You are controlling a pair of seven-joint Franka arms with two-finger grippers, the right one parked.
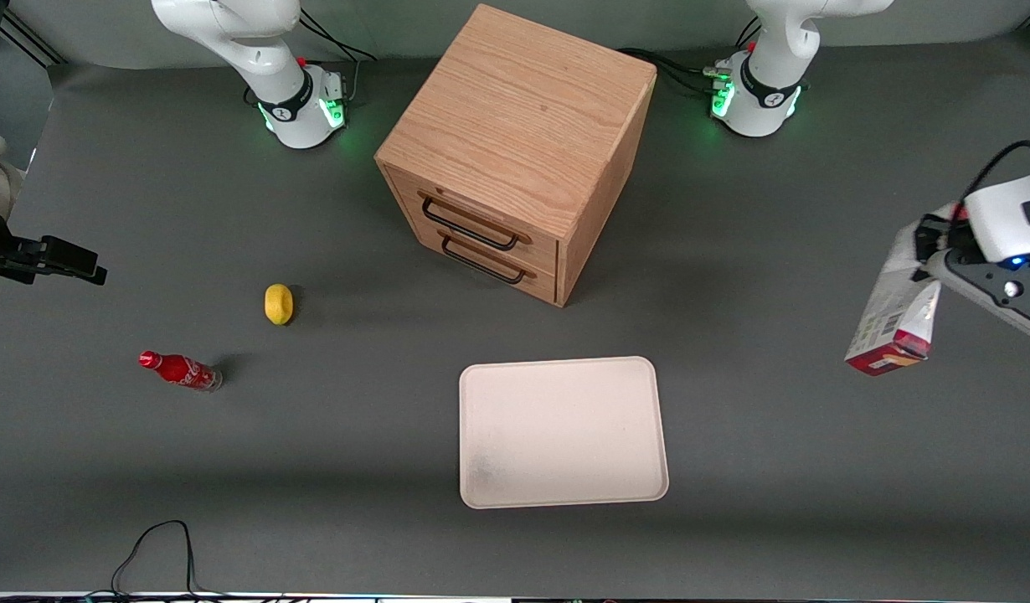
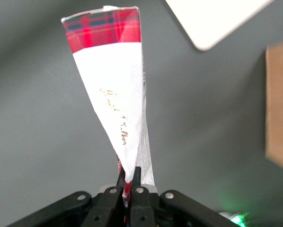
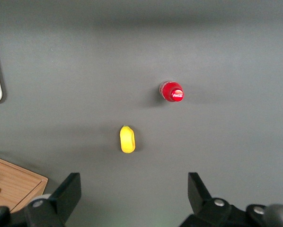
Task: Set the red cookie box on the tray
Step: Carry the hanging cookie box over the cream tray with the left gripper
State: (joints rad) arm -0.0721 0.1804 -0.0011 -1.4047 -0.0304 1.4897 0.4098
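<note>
The red cookie box (image 1: 896, 310) hangs in the air at the working arm's end of the table, lifted off the grey surface and tilted. My gripper (image 1: 934, 255) is shut on its upper end. In the wrist view the box (image 2: 114, 90) stretches away from the fingers (image 2: 137, 182), showing a white face and a red tartan end, pinched by its thin edge between the jaws. The cream-white tray (image 1: 563, 431) lies flat near the front camera, in front of the drawer cabinet, with nothing on it; one corner of the tray (image 2: 212, 19) shows in the wrist view.
A wooden two-drawer cabinet (image 1: 515, 151) stands mid-table, farther from the camera than the tray. Toward the parked arm's end lie a yellow lemon (image 1: 278, 303) and a small red soda bottle (image 1: 180, 370). A black cable (image 1: 159, 553) loops at the front edge.
</note>
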